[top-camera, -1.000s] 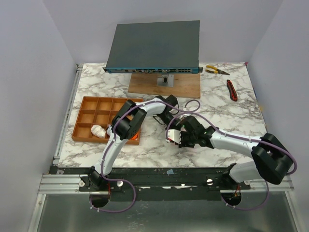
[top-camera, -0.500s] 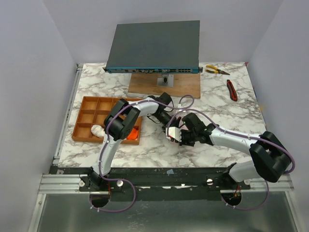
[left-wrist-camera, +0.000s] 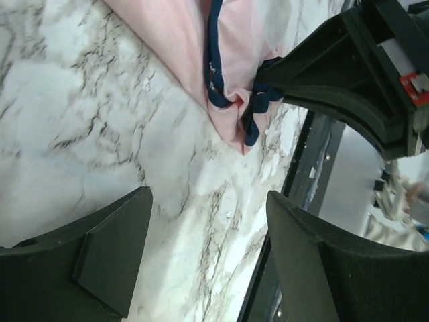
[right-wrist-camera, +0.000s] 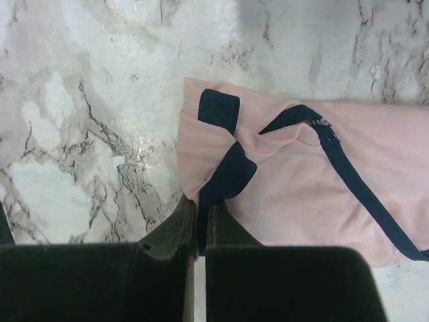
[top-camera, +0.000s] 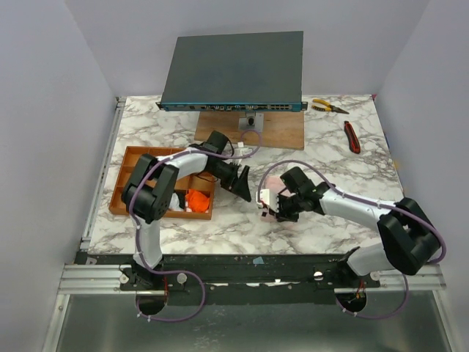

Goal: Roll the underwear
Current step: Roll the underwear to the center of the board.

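Right gripper (right-wrist-camera: 201, 209): clamped shut on a dark-edged corner of the pink underwear (right-wrist-camera: 288, 201), seemingly to anchor that end for rolling.
Left gripper (left-wrist-camera: 208, 201): jaws apart, empty, just beside the garment.
Underwear's place: on the marble table (top-camera: 330, 147), centre of the top view.
Tray (top-camera: 129, 151), left: orange garment (top-camera: 196, 199) in a lower-right compartment.

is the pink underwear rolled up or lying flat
Mostly flat: the pink underwear lies spread on the table, only one edge bunched where the right hand pinches it.
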`<state>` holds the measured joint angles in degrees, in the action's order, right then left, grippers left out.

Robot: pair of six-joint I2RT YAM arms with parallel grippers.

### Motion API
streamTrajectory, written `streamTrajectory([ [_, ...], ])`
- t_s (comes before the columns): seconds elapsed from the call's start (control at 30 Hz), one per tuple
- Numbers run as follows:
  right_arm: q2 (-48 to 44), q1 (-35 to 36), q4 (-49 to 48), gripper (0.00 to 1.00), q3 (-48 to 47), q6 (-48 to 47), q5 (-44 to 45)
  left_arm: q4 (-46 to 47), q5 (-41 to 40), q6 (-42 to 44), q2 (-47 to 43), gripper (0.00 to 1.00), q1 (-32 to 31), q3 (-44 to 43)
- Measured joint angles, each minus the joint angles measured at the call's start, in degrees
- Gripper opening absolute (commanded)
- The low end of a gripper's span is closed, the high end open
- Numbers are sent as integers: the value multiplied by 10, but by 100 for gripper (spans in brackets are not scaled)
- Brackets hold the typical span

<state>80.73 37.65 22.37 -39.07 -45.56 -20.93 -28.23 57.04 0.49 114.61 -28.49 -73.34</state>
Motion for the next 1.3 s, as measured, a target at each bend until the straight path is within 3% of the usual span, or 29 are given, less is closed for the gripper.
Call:
streamTrajectory([
  [0.47, 150, -111, 154, 1, -128, -31, -172, 159, -90, 33, -258, 70, 3, 224],
  [0.67, 219, -142, 226, 1, -178, -56, -239, 221, -158, 85, -337, 68, -53, 285],
  [1.07, 316, -161, 379, 1, -221, -118, -307, 254, -280, 200, -273, 67, -221, 242],
  [1.3, 369, -175, 437, 1, -257, -146, -321, 253, -324, 239, -229, 66, -288, 223],
])
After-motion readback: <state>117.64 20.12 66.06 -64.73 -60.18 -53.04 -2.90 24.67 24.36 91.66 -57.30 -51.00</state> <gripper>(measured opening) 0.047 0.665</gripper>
